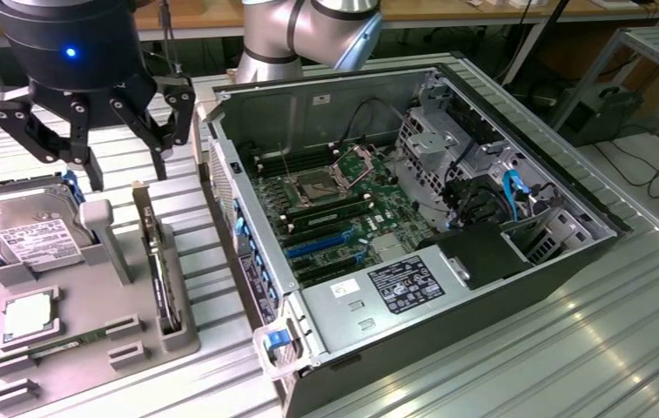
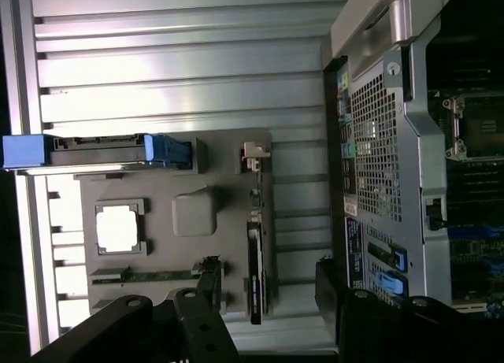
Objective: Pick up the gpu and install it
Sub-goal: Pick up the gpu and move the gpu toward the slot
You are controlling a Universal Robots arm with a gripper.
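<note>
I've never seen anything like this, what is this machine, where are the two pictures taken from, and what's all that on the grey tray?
It is a robot arm ending in a pincer, its jaws spread wide, holding nothing. One picture comes from a camera off the arm, the other from a camera on its wrist, looking down past the pincer. On a ribbed metal table lies an open computer case. Beside it, on the exterior view's left, a grey tray carries parts: a hard drive, a square processor chip, a memory stick and the gpu, a thin card standing on edge. The pincer hovers above the tray.
</note>
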